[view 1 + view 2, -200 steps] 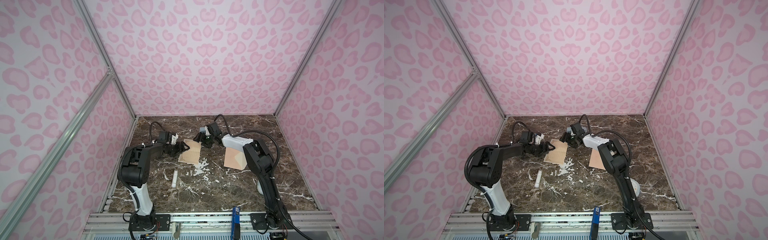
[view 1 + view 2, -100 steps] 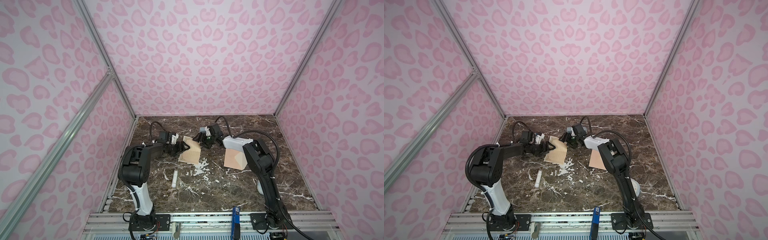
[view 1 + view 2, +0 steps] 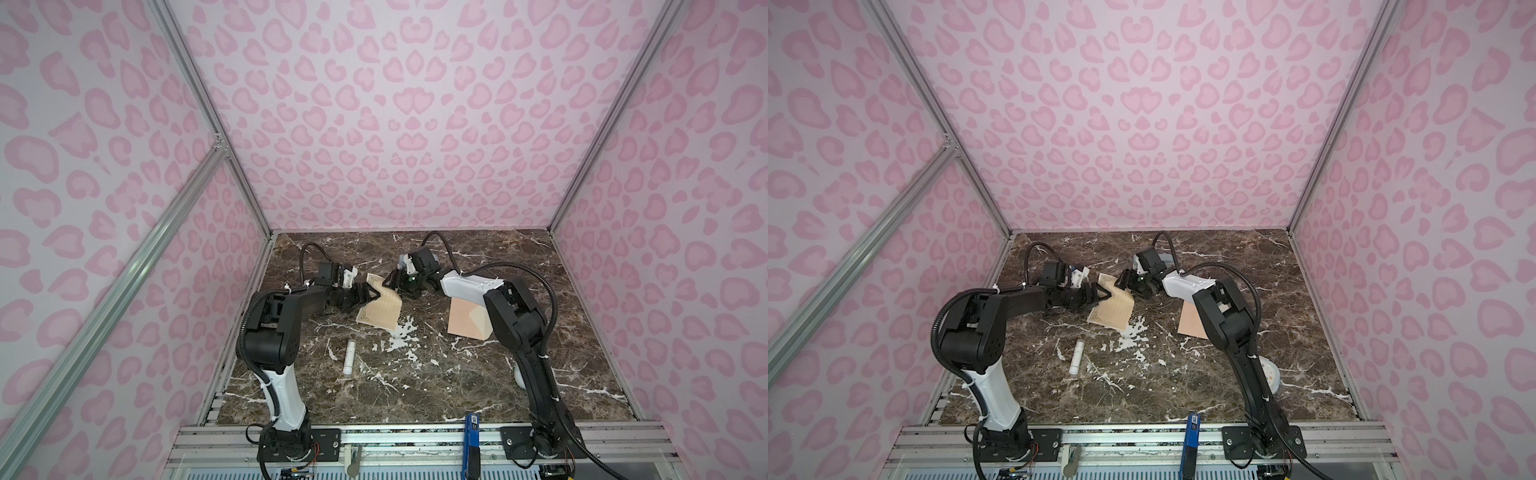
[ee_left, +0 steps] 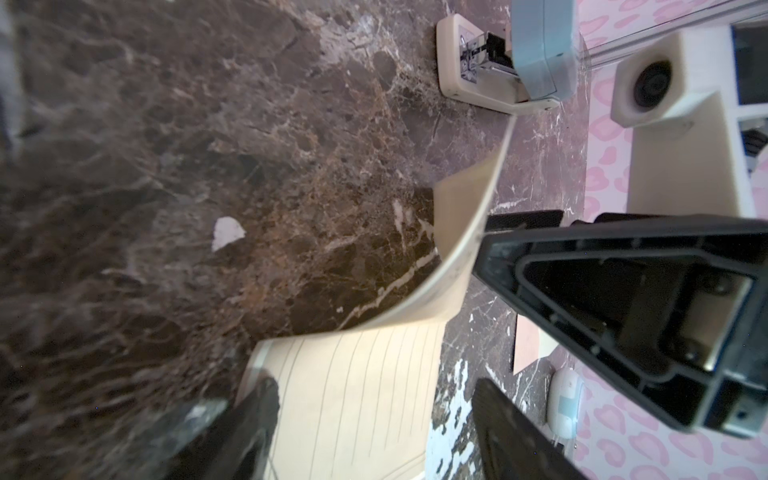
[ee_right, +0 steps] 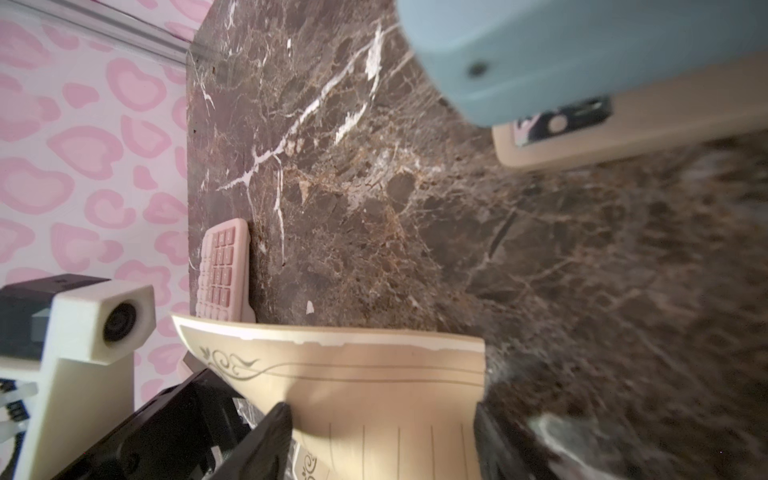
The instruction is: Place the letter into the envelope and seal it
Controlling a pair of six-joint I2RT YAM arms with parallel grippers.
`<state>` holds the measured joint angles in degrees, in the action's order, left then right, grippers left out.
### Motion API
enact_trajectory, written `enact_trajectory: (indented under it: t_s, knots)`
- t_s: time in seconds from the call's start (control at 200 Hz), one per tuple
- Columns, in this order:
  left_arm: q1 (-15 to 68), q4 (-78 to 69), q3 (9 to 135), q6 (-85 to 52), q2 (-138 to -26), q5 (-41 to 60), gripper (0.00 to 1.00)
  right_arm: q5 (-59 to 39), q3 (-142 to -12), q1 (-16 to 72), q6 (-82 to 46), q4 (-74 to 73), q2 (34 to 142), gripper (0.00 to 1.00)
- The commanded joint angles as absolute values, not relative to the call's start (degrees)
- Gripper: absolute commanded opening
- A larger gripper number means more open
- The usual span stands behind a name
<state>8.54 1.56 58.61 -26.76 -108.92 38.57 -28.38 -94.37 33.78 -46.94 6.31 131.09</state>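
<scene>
1. Top view: the letter (image 3: 380,312) sits mid-frame on the tabletop (image 3: 436,386). Its near edge is flat and its far edge is lifted and curling. The envelope (image 3: 463,318) lies flat to the letter's right in the frame, apart from it and partly hidden by the right arm. The letter is wholly outside it, so insertion is not yet begun.
2. Your left pincer (image 3: 371,292) comes in from frame left at the letter's left edge, spread wide. In the left wrist view the ruled face lies in the gap at the bottom of the frame, not clamped.
3. Your right pincer (image 3: 392,279) is at the raised far edge, also spread. The right wrist view shows the flourished border arching at frame bottom between its fingers (image 5: 270,432). I can make out no pinch.
4. My reading: the curl is there on purpose, since a flat sheet on marble gives no purchase. A raised edge gives you something to close on.
5. Watch out: the paper looks limp, so it may spring back or crease.
6. A white stick (image 3: 349,356) lies below and left of the letter, well clear of both arms. It is probably for sealing.
</scene>
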Motion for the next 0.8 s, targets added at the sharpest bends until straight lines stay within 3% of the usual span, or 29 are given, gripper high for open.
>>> enact_trajectory:
  t_s: [0.0, 0.355, 0.795]
  knots:
    - [8.53, 7.99, 58.24, -26.97, -109.23, 33.83, 0.77, -26.4, -94.01, 33.86, -42.98, 11.85, 129.87, 0.74]
    - [8.48, 8.18, 57.92, -26.98, -109.04, 33.34, 0.76, -25.15, -85.62, 32.56, -45.6, 10.67, 124.14, 0.76]
    - [8.44, 9.19, 58.35, -26.11, -108.96, 34.17, 0.76, -21.15, -92.4, 29.87, -41.8, 19.97, 125.77, 0.77]
